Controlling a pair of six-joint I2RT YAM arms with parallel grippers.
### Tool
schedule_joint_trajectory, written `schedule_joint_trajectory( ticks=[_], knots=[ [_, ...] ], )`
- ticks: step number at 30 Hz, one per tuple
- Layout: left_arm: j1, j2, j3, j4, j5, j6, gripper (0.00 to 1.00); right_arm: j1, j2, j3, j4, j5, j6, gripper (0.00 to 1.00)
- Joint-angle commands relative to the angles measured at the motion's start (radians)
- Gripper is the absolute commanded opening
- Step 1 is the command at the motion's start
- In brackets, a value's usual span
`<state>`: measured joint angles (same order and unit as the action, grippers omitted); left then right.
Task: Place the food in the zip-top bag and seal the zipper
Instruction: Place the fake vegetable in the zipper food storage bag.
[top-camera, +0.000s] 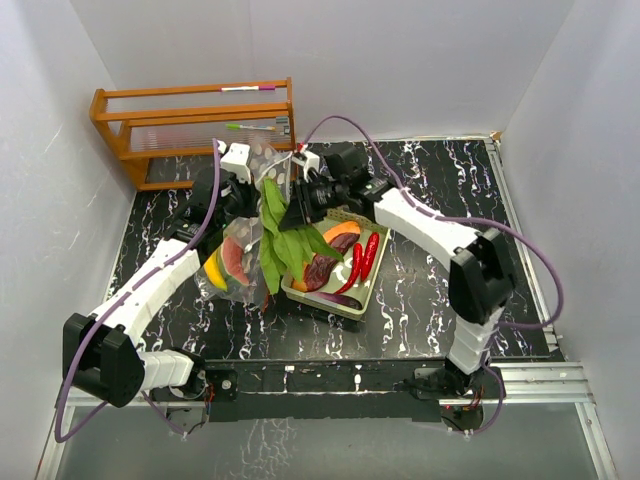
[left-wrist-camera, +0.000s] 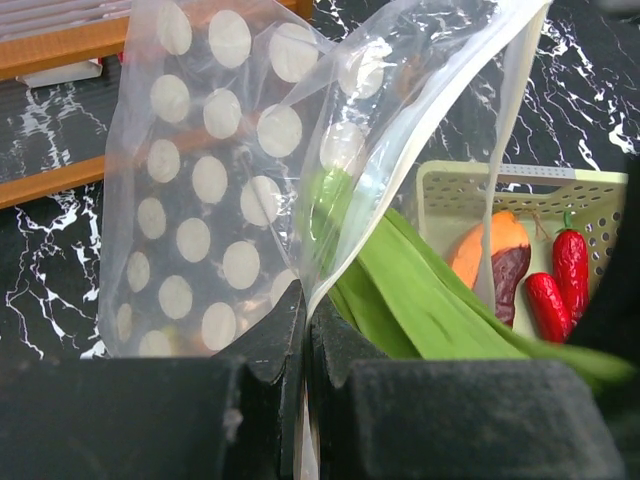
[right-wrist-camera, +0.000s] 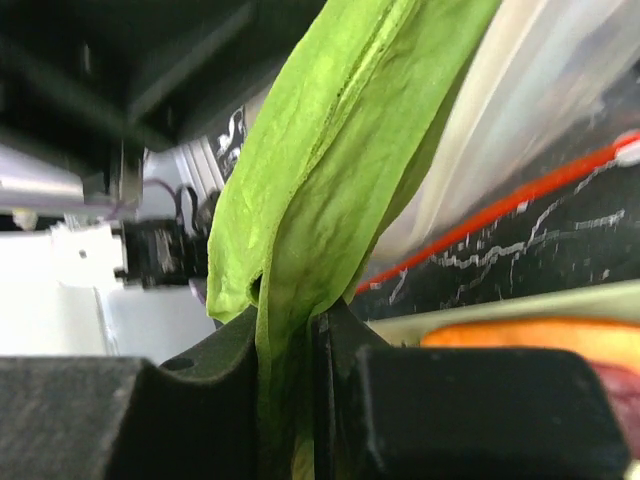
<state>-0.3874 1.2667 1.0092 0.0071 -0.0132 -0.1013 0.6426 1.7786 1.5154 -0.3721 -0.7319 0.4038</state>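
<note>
At frame centre we see the left hand (left-wrist-camera: 305, 305) pinching the spotted zip-top bag (left-wrist-camera: 210, 180) by its edge; the right hand (right-wrist-camera: 290, 325) clamps a green leaf (right-wrist-camera: 330, 170) (seemingly at the bag's mouth), chillies (left-wrist-camera: 572, 262) in the basket (left-wrist-camera: 455, 195)
</note>
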Motion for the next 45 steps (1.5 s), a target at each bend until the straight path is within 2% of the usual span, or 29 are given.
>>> schedule_joint_trajectory(
  ticks=[1,4,8,14,26,32,39,45],
  knots=[
    [0.002,-0.039,-0.012,0.033,0.028,-0.015,0.0,-0.034,0.118,0.245,0.024,-0.002,0.18,0.08],
    [0.002,-0.044,-0.012,0.039,0.037,-0.018,0.0,-0.066,0.208,0.379,0.001,-0.029,0.275,0.08],
    [0.002,-0.05,-0.017,0.046,0.05,-0.023,0.0,-0.078,0.292,0.541,-0.14,0.069,0.264,0.08],
    [0.0,-0.044,-0.023,0.067,0.074,-0.038,0.0,-0.073,0.326,0.555,-0.132,0.135,0.31,0.08],
    [-0.042,-0.007,-0.002,0.113,0.209,-0.13,0.0,-0.014,0.294,0.522,-0.07,0.536,0.323,0.08],
    [-0.06,0.002,-0.012,0.12,0.25,-0.164,0.0,-0.007,0.241,0.415,0.138,0.553,0.404,0.08],
    [-0.065,0.004,-0.036,0.127,0.248,-0.182,0.0,-0.005,0.118,0.179,0.539,0.525,0.512,0.09],
    [-0.065,0.005,-0.042,0.116,0.229,-0.165,0.0,-0.005,0.07,0.154,0.625,0.531,0.52,0.1]
  ],
)
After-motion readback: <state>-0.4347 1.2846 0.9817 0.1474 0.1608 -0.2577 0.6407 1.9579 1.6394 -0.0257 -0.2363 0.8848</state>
